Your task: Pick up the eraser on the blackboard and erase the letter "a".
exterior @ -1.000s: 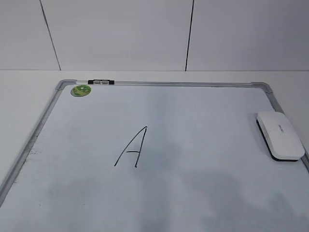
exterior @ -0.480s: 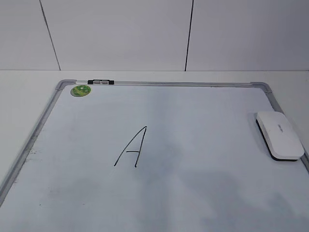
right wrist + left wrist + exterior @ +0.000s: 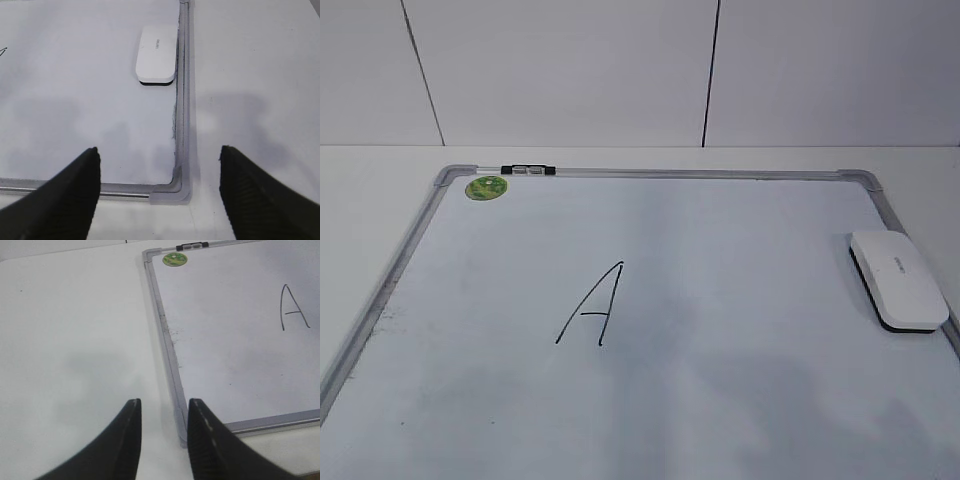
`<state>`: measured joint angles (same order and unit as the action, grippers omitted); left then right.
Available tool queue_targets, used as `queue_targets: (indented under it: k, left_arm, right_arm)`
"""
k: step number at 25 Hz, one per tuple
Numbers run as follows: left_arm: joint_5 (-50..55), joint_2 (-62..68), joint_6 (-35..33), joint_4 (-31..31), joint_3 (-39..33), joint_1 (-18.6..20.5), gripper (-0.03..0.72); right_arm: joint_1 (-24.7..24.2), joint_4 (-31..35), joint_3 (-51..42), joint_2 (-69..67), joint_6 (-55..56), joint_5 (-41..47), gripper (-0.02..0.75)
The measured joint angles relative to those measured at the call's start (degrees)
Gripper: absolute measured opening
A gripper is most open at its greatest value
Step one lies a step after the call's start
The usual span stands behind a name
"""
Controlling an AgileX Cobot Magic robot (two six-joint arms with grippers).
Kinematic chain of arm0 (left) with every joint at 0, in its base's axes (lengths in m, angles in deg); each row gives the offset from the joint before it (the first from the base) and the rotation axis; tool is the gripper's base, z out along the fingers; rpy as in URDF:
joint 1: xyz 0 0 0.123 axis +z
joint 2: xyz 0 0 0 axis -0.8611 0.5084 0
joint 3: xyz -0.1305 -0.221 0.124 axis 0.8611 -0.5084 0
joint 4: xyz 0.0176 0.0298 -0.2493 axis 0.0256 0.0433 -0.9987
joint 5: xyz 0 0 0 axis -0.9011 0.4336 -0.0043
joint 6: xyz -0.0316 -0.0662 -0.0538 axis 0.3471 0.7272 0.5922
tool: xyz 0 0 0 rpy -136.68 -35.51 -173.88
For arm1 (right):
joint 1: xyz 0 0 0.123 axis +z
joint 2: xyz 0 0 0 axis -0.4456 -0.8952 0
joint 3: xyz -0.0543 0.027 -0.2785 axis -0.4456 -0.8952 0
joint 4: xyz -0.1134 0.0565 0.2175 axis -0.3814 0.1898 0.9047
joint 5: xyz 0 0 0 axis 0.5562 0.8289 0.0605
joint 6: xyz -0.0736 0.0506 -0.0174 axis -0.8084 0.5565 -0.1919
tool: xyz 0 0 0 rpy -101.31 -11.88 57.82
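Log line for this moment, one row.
eraser: untouched, right side of whiteboard | letter "A": intact | right gripper: open, short of eraser | left gripper: open, idle

My left hand (image 3: pixel 162 440) fills the bottom of the frame, two dark fingers (image 3: pixel 125 450) parted with a narrow gap and nothing between them. They hang over the white table (image 3: pixel 70 340), just at the near left corner of the blackboard (image 3: pixel 225 355). The board's grey frame runs from upper centre down to that corner, then off to the lower right. Up top, a round green sticker (image 3: pixel 175 259) sits inside the far corner, a small black clip (image 3: pixel 192 245) beside it. At the right edge, a slanted capital "A" (image 3: pixel 294 307) in black.
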<state>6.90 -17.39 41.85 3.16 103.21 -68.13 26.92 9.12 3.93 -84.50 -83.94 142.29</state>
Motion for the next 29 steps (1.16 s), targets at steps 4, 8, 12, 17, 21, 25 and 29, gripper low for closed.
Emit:
queue_targets:
  k: [4,8,12,17,21,25,29]
  left_arm:
    - [0.0,0.0,0.0,0.0,0.0,3.06,0.235]
    - [0.0,0.0,0.0,0.0,0.0,5.55,0.235]
    - [0.0,0.0,0.0,0.0,0.0,6.14,0.235]
    - [0.0,0.0,0.0,0.0,0.0,6.27,0.235]
    - [0.0,0.0,0.0,0.0,0.0,6.27,0.235]
    - [0.0,0.0,0.0,-0.1,0.0,6.27,0.235]
    - [0.0,0.0,0.0,-0.1,0.0,6.27,0.235]
  right_arm:
    - [-1.35,0.0,0.0,0.0,0.0,-0.1,0.593]
    - [-1.94,0.0,0.0,0.0,0.0,-0.1,0.592]
    - [-1.94,0.0,0.0,0.0,0.0,-0.1,0.592]
    - [-1.94,0.0,0.0,0.0,0.1,-0.1,0.593]
    - [-1.94,0.0,0.0,0.0,0.1,-0.1,0.592]
    - [-1.94,0.0,0.0,0.0,0.1,-0.1,0.592]
    - [-1.94,0.0,0.0,0.0,0.1,-0.1,0.592]
